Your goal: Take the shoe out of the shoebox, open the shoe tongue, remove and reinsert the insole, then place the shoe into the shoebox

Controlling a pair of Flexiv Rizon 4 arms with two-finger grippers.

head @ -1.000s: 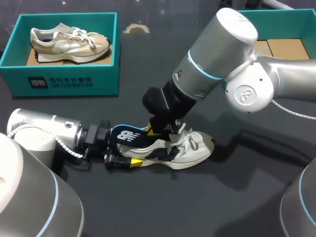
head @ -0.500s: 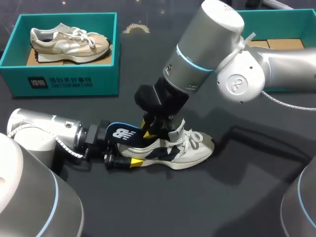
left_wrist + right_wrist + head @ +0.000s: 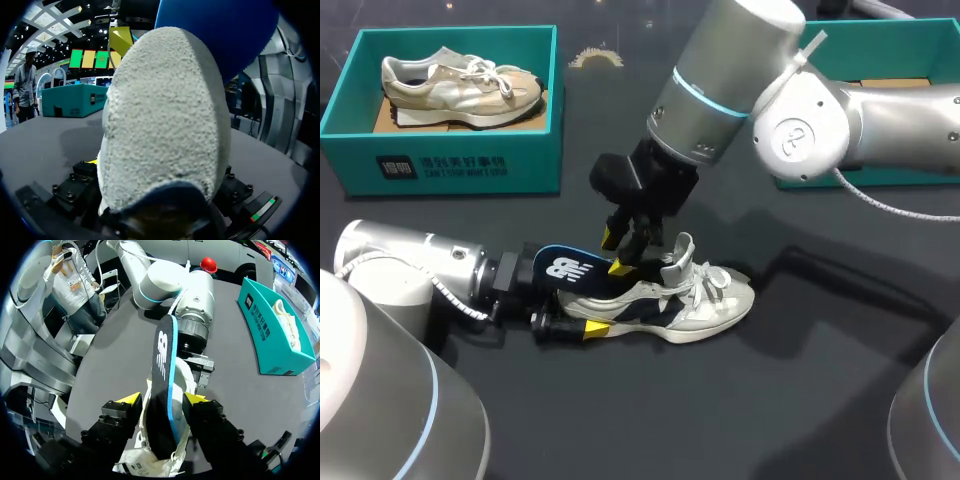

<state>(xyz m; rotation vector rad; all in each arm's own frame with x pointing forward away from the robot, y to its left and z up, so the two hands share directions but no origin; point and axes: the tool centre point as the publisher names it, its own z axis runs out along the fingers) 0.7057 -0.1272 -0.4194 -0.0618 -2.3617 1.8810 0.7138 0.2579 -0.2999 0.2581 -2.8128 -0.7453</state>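
Observation:
A white and navy shoe [image 3: 685, 305] lies on its sole on the dark table [image 3: 800, 400], its tongue [image 3: 678, 255] standing up. My left gripper [image 3: 582, 312] lies level at the heel with a finger on each side, shut on the shoe. That heel [image 3: 165, 120] fills the left wrist view. A dark blue insole [image 3: 565, 270] has its front inside the shoe, and its rear sticks out over the heel. My right gripper [image 3: 617, 252] hangs just above the shoe's mouth, open. In its own view the insole [image 3: 164, 365] runs between the spread yellow tips of the right gripper [image 3: 161, 400].
A teal shoebox [image 3: 450, 165] at the back left holds a beige shoe [image 3: 460, 85]. A second teal box [image 3: 880, 40] with cardboard inside stands at the back right, behind my right arm. Bare table lies in front of and to the right of the shoe.
My right gripper has opened, letting go of the insole, and has risen up and left from the shoe. The insole's rear end has shifted slightly left. The left arm has kept still.

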